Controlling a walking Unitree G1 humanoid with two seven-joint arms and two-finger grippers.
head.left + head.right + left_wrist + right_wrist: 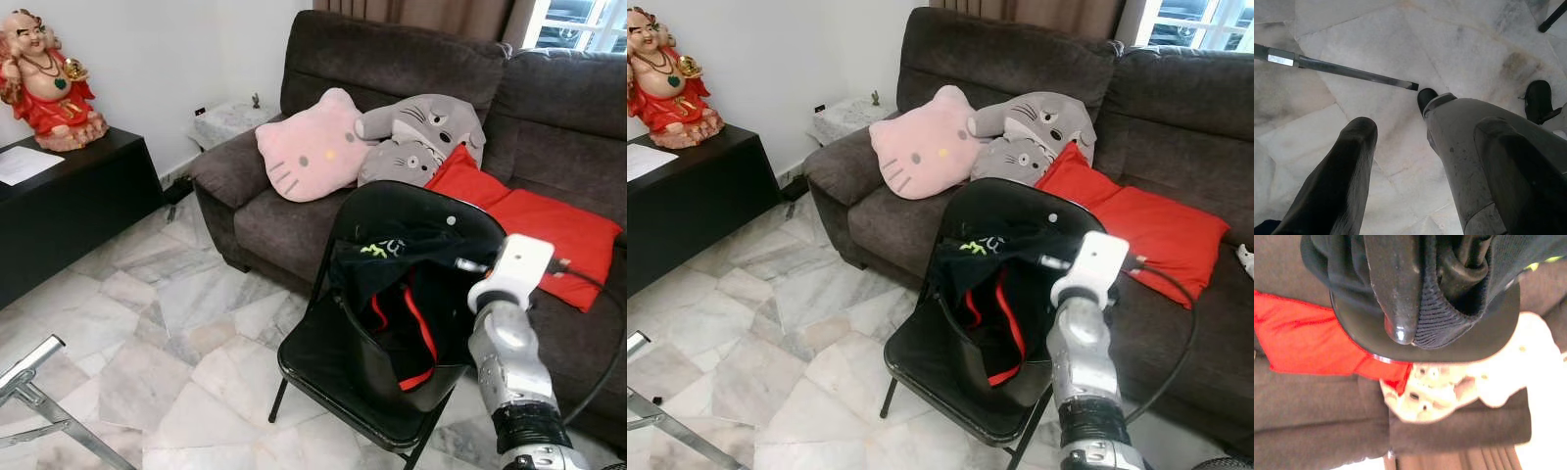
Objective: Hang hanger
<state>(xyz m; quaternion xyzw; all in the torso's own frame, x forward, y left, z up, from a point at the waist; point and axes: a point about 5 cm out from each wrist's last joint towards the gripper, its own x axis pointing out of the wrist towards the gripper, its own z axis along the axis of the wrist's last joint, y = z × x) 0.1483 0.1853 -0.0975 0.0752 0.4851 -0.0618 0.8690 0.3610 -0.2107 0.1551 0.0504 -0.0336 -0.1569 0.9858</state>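
Reaching to the top of the black folding chair (333, 377), the right gripper (1437, 308) has its two black fingers (1393, 289) pinched on the dark garment (411, 259) draped over the chair back, with folds of knit cloth bunched between them; whether a hanger lies inside the cloth cannot be told. The garment, trimmed in red, hangs down onto the seat in front of the brown sofa (392, 69). Hanging low over the marble floor (1376, 44), the left gripper (1425, 161) has its fingers spread apart, holding nothing
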